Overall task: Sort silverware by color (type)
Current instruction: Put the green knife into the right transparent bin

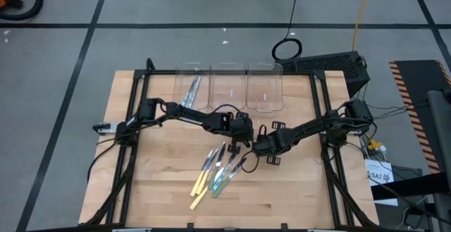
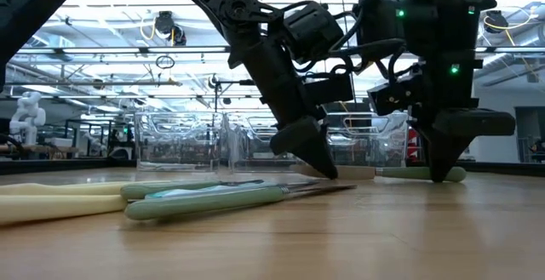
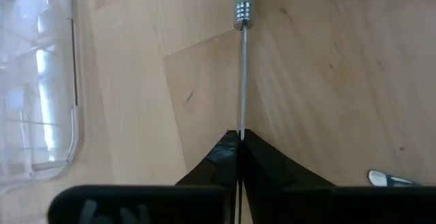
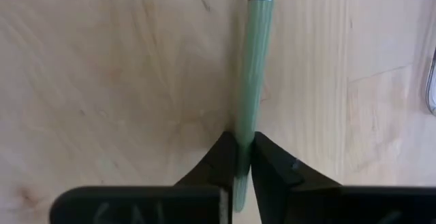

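Both dark arms reach in to the middle of the pale wooden table (image 1: 141, 182) and meet on 1 slim utensil with a green handle (image 4: 253, 81) and a thin silvery metal blade (image 3: 242, 81), which is held on edge between them. The left gripper (image 3: 240, 141) is pinched tight on the metal blade, its 2 black fingers (image 3: 266, 163) pressed together with only the thin blade between them, and the ribbed collar and the start of the green handle show just beyond its tips. The right gripper (image 4: 243, 142) is clamped narrowly on the green handle of the same utensil, the handle running straight out between its fingers (image 4: 272, 166) toward the ribbed collar. In the low view both grippers stand tip-down on the table, close side by side, with the rounded green end of the handle (image 2: 443, 174) lying on the wood past the right one. Nearer the front edge, a loose heap of the other silverware (image 1: 218, 172) lies fanned out on the table, with pale yellow and green handles and silvery heads, just beside the 2 grippers but apart from them. Along the far side of the table stand 3 clear plastic bins (image 1: 227, 84) in a row; the leftmost bin (image 1: 192, 87) holds blue-handled utensils (image 1: 190, 92), leaning slantwise inside it.
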Controlling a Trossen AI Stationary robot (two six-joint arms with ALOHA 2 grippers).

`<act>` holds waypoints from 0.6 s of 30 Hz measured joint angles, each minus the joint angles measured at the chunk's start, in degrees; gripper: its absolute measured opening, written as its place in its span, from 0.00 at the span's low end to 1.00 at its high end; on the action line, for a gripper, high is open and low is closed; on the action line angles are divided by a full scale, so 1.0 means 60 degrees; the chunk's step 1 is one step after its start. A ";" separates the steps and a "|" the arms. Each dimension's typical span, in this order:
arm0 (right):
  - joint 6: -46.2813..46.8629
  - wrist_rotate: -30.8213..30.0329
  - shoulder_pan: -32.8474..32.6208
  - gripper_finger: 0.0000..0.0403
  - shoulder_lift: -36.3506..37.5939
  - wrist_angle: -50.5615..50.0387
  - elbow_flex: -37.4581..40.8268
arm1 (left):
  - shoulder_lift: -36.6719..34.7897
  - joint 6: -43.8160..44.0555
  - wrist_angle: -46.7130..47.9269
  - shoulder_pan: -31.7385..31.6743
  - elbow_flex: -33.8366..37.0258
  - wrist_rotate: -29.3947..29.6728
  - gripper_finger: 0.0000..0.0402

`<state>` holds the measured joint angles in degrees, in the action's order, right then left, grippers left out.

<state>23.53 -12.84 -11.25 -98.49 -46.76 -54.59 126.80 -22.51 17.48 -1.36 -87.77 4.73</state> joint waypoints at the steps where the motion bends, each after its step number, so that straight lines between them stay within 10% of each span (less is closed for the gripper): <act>1: -0.0003 -0.0004 0.0000 0.05 0.0061 0.0016 0.0000 | 0.0000 0.0034 0.0065 0.0016 -0.0003 0.0007 0.09; 10: -0.0113 0.0368 -0.0011 0.05 0.0782 -0.0253 0.0055 | -0.0578 0.1496 0.1188 0.0155 0.0022 0.0645 0.41; 18: -0.0086 0.0513 -0.0017 0.05 0.1613 -0.0544 -0.0077 | -0.1822 0.3680 0.3820 0.0564 0.0022 0.0729 0.47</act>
<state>23.02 -9.77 -11.35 -88.81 -50.03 -55.05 115.87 -0.43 40.40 2.03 -87.64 9.11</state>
